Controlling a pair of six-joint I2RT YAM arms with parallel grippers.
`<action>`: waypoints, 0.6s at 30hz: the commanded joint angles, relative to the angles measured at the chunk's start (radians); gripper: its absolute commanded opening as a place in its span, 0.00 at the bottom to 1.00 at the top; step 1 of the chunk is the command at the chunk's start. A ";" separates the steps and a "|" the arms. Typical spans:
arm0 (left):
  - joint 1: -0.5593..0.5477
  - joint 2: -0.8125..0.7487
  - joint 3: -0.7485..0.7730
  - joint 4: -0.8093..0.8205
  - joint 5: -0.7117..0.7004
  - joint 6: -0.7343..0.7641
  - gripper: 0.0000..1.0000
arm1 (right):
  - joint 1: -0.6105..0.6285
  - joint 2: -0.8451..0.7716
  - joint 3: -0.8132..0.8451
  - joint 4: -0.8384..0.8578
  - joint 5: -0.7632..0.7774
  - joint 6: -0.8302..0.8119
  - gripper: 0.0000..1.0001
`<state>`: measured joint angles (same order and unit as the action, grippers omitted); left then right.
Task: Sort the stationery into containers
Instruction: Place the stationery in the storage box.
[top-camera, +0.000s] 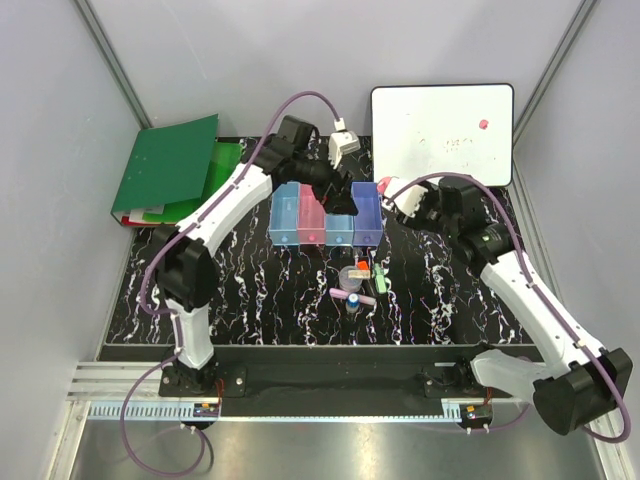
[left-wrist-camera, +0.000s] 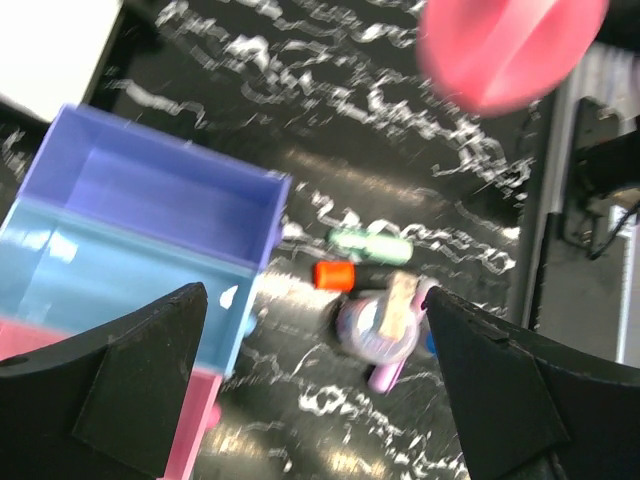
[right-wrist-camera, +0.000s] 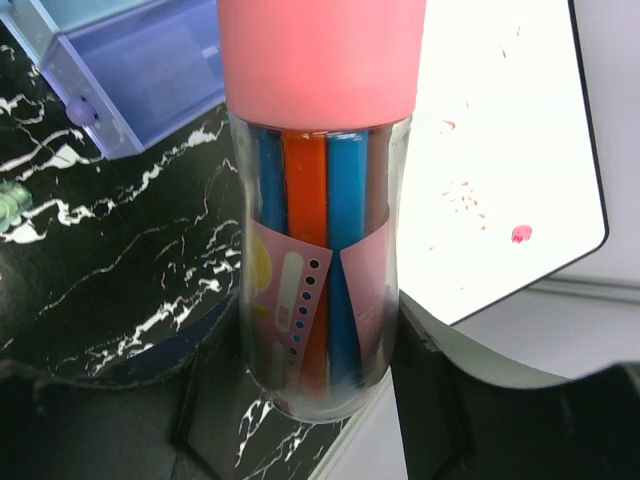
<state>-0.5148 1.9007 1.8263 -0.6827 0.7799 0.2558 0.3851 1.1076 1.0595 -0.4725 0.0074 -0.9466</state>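
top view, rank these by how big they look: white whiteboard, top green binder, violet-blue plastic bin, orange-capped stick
1. white whiteboard
2. top green binder
3. violet-blue plastic bin
4. orange-capped stick, by far the smallest

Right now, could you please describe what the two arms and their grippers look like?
The left arm and right arm have white shells with black joints and bases. A purple cable loops along each. The left gripper and right gripper have matt black fingers. No markings are legible.
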 joint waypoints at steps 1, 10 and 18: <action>-0.011 0.015 0.111 0.090 0.119 -0.075 0.96 | 0.052 0.023 0.046 0.072 0.062 0.000 0.00; -0.027 0.009 0.079 0.152 0.245 -0.132 0.94 | 0.104 0.067 0.033 0.103 0.085 0.005 0.00; -0.062 0.054 0.111 0.186 0.302 -0.150 0.91 | 0.127 0.086 0.068 0.118 0.095 0.002 0.00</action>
<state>-0.5571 1.9285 1.8969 -0.5606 1.0084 0.1329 0.4919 1.1950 1.0630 -0.4313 0.0719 -0.9463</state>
